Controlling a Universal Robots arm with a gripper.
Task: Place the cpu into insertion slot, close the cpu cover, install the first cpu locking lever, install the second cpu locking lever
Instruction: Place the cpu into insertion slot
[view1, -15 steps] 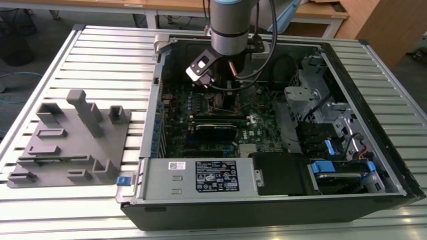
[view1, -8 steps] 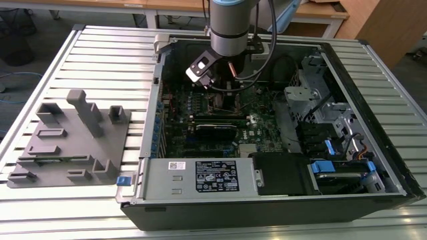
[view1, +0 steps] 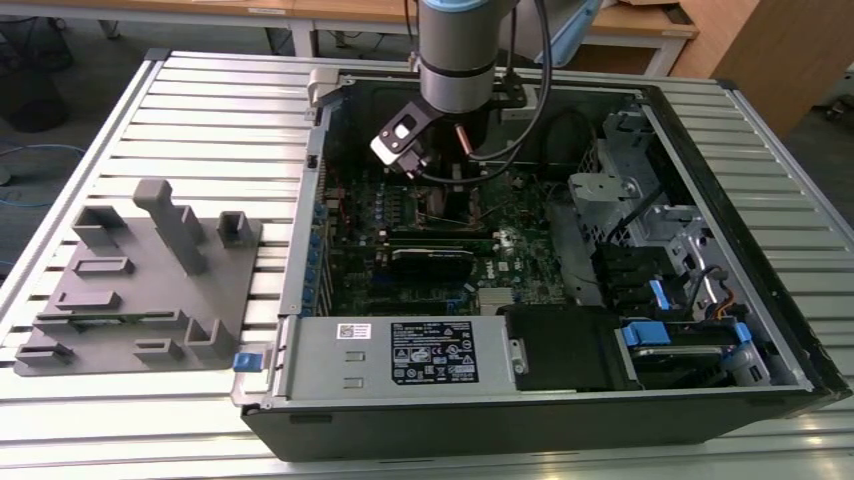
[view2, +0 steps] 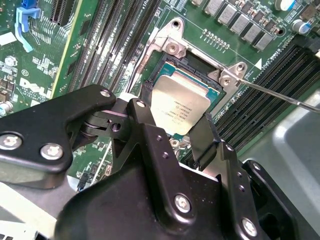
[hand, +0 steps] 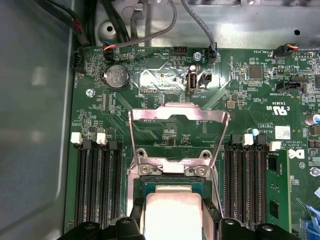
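In both wrist views the cpu, a small square chip with a silvery top, sits between my black fingers. It lies in or just above the insertion slot, whose dark frame shows around it on the green motherboard. My gripper is shut on the chip's two opposite edges. The cpu cover, a thin metal frame, stands tilted open behind the socket. A thin locking lever sticks out unlatched beside the socket.
Rows of black memory slots flank the socket. A black card lies lower on the board, with the power supply at the case's front. A grey fixture rests on the table at the exterior view's left.
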